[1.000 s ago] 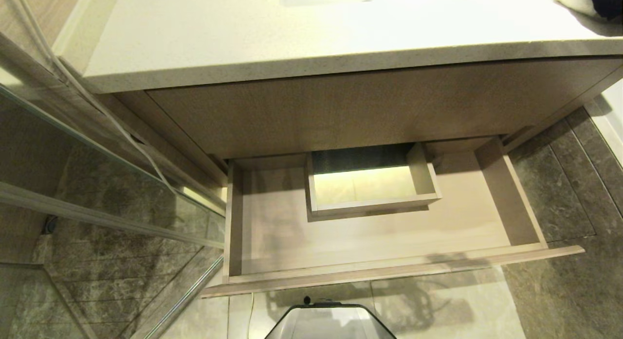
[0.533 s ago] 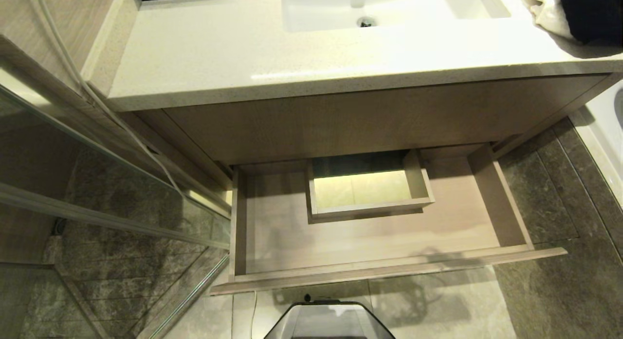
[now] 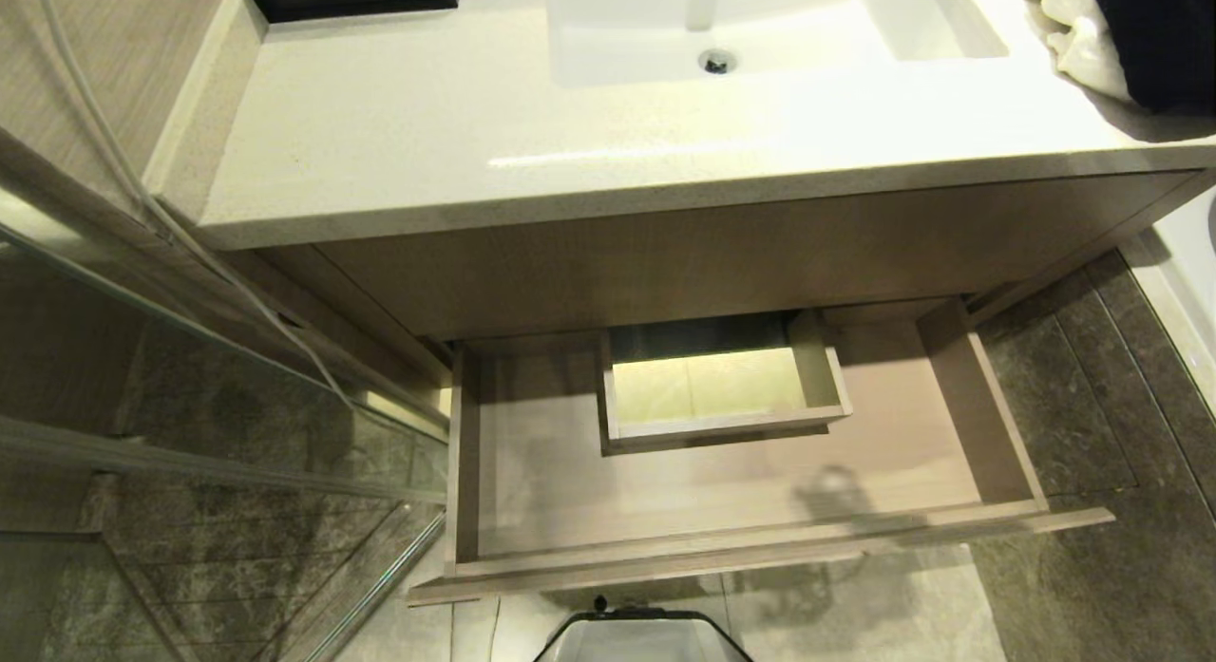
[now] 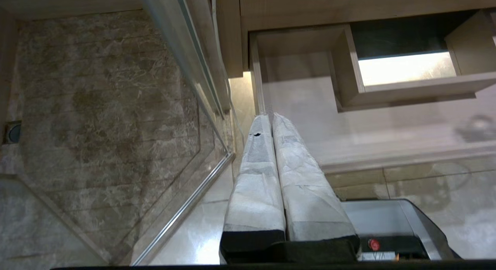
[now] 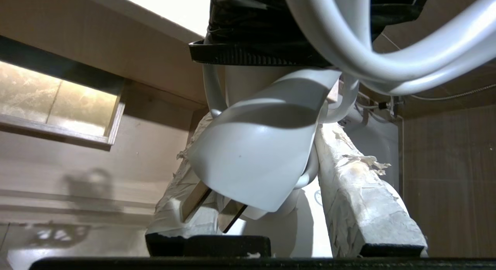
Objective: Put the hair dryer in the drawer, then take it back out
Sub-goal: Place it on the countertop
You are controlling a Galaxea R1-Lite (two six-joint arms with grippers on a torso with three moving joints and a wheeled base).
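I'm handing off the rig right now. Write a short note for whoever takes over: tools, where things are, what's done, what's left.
Right tool: shut on the hair dryer, its white cord looped in front of the wrist camera; this arm is outside the head view.
Left tool: shut, empty, parked low by the robot's base, pointing toward the drawer's left corner.
Drawer: pulled open below the countertop, nothing lying in it; only a shadow falls on its floor.
Done: drawer open, dryer in hand.
Left: whether the dryer has already been in the drawer cannot be told from these views; check that before going on.
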